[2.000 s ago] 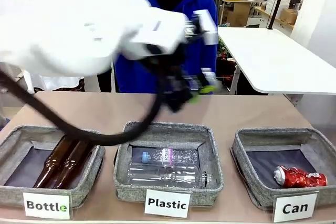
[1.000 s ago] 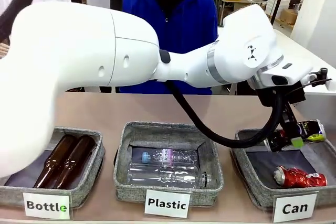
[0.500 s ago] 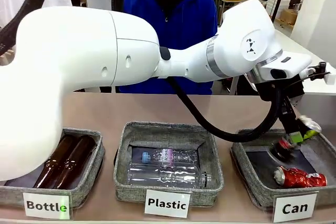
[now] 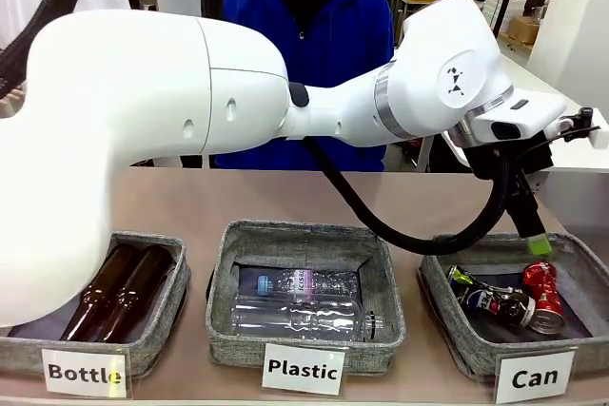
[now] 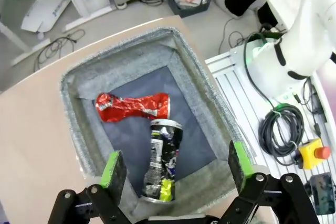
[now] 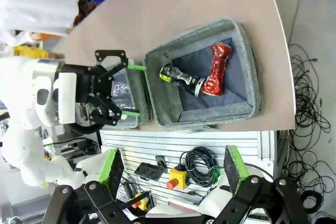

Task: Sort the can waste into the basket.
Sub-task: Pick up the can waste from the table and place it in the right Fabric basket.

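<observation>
Both crushed cans lie in the Can basket (image 4: 447, 268) on the worktop (image 4: 285, 202): the red can (image 4: 542, 282) at 3 o'clock, the dark can (image 4: 493, 298) touching it. The left gripper (image 5: 174, 167) hangs above, jaws wide and empty; the right gripper (image 6: 172, 168) is likewise.

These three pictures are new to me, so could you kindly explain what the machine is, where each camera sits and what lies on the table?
Two white robot arms share a table with a person in blue. The front view looks across the table. The left hand hangs open above the Can basket, holding nothing. Inside lie a red can and a dark can, touching. The other pictures come from cameras on each wrist; the right hand is open too. The Plastic basket holds clear bottles, the Bottle basket brown bottles.
</observation>
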